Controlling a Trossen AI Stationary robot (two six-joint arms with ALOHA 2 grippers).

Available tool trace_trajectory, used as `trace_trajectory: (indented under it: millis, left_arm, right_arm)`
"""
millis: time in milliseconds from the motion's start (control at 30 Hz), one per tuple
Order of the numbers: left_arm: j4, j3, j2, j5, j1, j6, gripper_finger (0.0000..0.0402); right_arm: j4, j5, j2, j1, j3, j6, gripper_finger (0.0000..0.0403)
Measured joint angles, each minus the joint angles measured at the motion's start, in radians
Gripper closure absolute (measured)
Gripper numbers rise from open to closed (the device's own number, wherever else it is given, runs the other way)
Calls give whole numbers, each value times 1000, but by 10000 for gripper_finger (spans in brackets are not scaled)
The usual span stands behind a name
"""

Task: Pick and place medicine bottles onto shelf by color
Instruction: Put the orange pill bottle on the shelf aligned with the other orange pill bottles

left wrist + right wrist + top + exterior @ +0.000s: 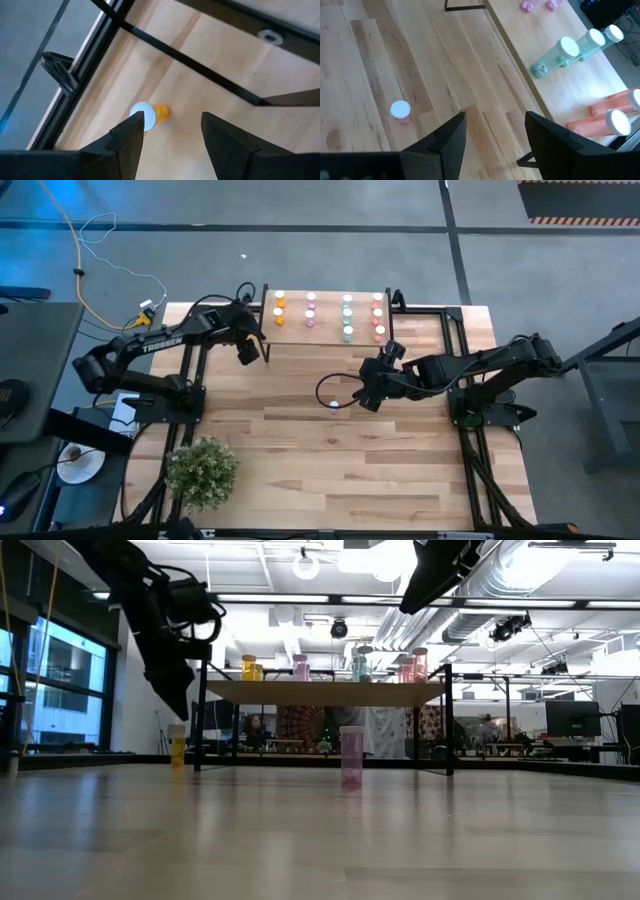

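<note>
Overhead and table-level cameras both take in the shelf (327, 320).

Light-wood shelf (328, 331) — black metal legs; matt

2 arms (150, 345), 1 shelf (328, 330), 1 plant (202, 470), loose: 1 orange btl (150, 115), 1 pink btl (401, 110)

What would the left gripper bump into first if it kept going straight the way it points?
Probably the orange bottle standing on the table. The open left gripper points down at it, slightly off-centre, so it might just touch bare wood.
</note>
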Motion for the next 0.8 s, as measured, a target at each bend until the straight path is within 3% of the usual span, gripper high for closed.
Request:
trace_trajectory:
  millis: [500,800]
  left_arm:
    - [-84,42,10,-24,80,58,211]
    - [-139,42,10,56,132,50,193]
  right_arm:
    - [0,-6,0,0,0,67,208]
    - [28,8,0,-10,0,67,208]
